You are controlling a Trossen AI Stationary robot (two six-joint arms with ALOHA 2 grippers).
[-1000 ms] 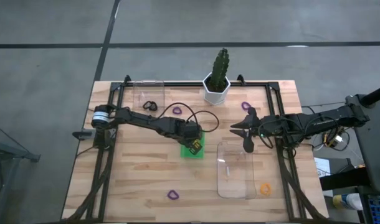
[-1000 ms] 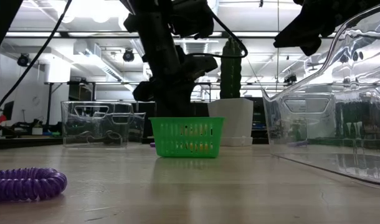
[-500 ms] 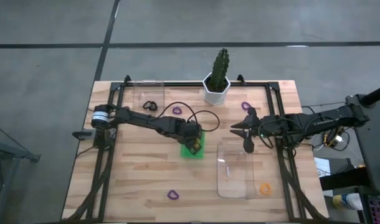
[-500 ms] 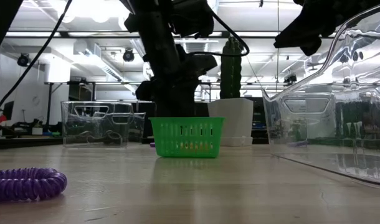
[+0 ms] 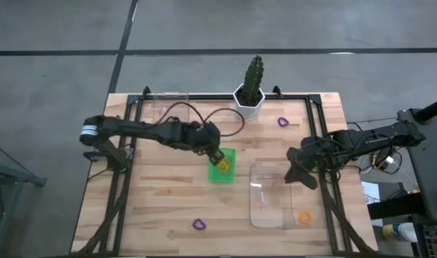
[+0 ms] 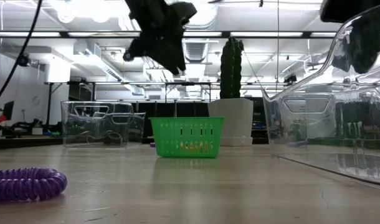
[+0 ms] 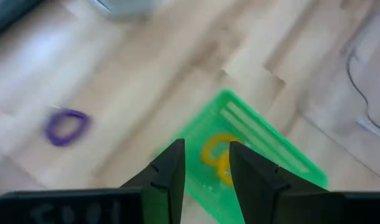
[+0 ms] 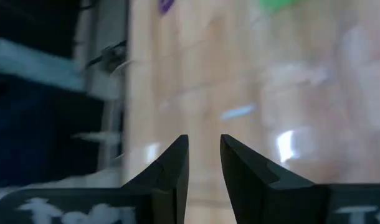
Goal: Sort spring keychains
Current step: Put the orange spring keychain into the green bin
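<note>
Left gripper [image 5: 217, 155], fingers now parted and empty, has lifted clear of the small green slatted plastic tray [image 5: 228, 174], where it hung a second ago; a yellow coiled keychain [image 5: 223, 166] lies inside, evidently just dropped. Right gripper [image 5: 299, 167], jaws slightly apart and empty, has swung to the clear rigid plastic tray [image 5: 270, 208]. Purple springy keychains [image 5: 198, 224] remain on the pale wooden table [image 5: 161, 201].
</note>
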